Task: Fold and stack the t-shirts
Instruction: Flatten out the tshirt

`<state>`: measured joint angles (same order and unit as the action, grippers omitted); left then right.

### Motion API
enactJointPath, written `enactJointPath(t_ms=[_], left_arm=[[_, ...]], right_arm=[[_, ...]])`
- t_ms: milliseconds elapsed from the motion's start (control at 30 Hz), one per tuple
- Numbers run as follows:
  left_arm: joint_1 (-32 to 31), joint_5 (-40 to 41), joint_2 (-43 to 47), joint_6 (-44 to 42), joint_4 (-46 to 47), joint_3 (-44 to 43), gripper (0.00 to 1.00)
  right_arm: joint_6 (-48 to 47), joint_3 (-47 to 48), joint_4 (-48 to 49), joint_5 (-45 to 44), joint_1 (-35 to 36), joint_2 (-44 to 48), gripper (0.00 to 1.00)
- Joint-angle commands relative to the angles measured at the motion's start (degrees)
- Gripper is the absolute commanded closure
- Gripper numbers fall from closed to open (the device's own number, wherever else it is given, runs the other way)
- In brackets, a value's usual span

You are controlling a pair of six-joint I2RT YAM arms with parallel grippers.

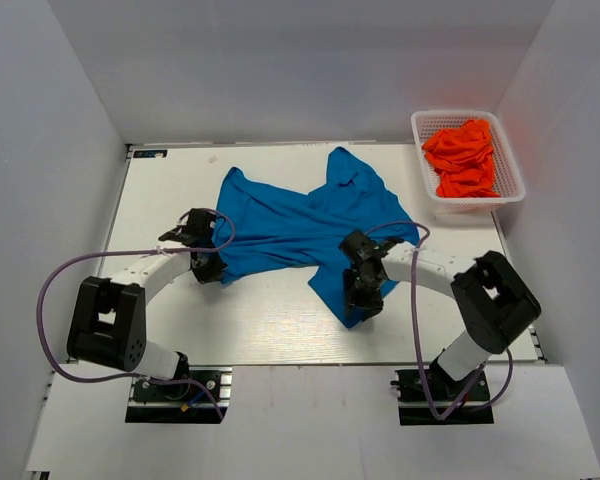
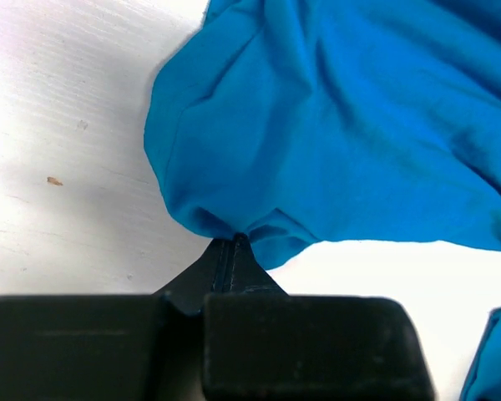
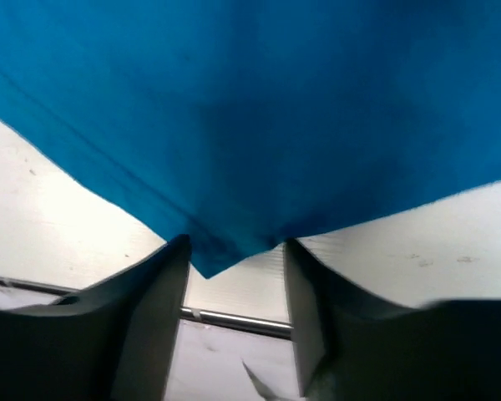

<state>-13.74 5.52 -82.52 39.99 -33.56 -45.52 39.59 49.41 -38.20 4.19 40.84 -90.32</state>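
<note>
Bright blue t-shirt lies rumpled, creased, spread across the table.

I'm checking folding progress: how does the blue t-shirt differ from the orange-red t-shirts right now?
The blue t-shirt lies spread and rumpled on the table; the orange-red t-shirts sit bunched in the white basket. The blue t-shirt is being handled, with the left gripper pinching its edge and the right gripper open around a corner; the orange-red t-shirts are untouched. Neither is folded yet.
</note>
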Motion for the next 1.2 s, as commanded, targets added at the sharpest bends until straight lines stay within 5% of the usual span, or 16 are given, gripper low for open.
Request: enactJointPath(t_ms=[0,33,67,367,667,800,967,1167], left_arm=[[-0.2,-0.2,3.0,0.0,-1.6,-2.1,1.0],[-0.2,-0.2,3.5,0.0,-2.1,-2.1,1.0],[-0.2,0.5,3.5,0.0,-2.7,-2.1,1.0],[-0.2,1.1,8.6,-1.0,-5.1,-9.2,1.0],[0.3,3.8,12.4,-2.5,-5.6,-26.2,1.0],[1.0,9.8,11.7,-3.6,-7.9,-38.2,1.0],[1.0,17.8,11.2,-5.5,-11.3,-52.0,1.0],[1.0,21.2,13.0,-9.6,-12.6,-64.8,1.0]], right_arm=[[0.4,2.4,-3.3,-3.8,2.2,-5.8,0.58],[1.3,2.4,-4.2,-6.1,2.8,-6.4,0.71],[2.3,2.4,-5.0,-7.7,2.9,-6.6,1.0],[2.0,8.9,-4.6,-18.2,2.1,6.3,1.0],[-5.0,32.0,-3.7,-48.0,-3.8,20.7,1.0],[-14.0,37.7,8.5,-61.0,-5.5,25.5,1.0],[-36.1,45.5,27.0,-69.7,-6.0,29.3,1.0],[-55.5,53.5,36.7,-70.2,-5.6,30.6,1.0]])
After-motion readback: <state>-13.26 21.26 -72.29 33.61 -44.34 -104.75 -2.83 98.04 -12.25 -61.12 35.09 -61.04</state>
